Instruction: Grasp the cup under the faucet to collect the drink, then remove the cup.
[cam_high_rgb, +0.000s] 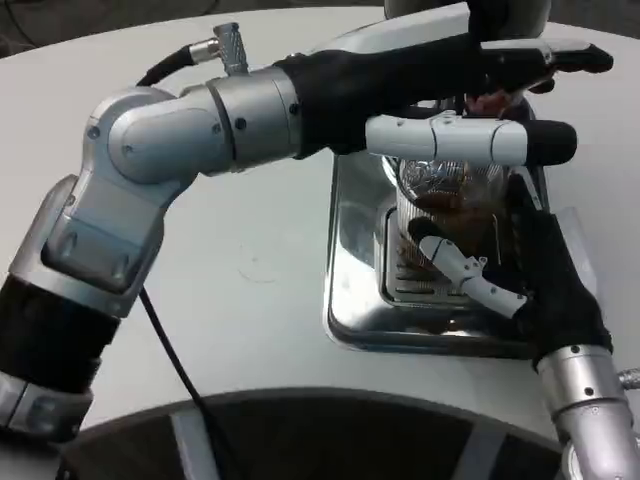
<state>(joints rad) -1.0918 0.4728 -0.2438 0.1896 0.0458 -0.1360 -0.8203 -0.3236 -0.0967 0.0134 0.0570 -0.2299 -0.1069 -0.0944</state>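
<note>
cup (455, 205): clear, ridged plastic, round in section; it stands upright with its long axis vertical and its mouth upward; brown drink shows through the wall; it sits on the slotted grate of the drip tray, directly below the faucet
faucet (490, 100): only a small reddish-brown part shows above the cup, between the left hand's fingers; its shape is too hidden to tell
drip tray (355, 290): shiny polished metal, rectangular with rounded corners and a raised rim; a slotted grate lies in its middle; it mirrors the arm above
right hand (500, 270): black palm and wrist on the cup's right side, a white and black finger (465, 270) lying slantwise across the cup's near wall; the hand is open around the cup, its fingers spread, not yet gripping it; the far fingers are hidden behind it
left hand (460, 95): reaches in from the left above the cup, black back, long axis level; one white finger (450, 138) with a black tip lies level across the cup's upper part; whether it presses a lever or holds anything I cannot tell
left arm (160, 170): smooth silver shells, bent at the elbow; a black cable runs beneath it
table (250, 260): white, matte, with a curved near edge
</note>
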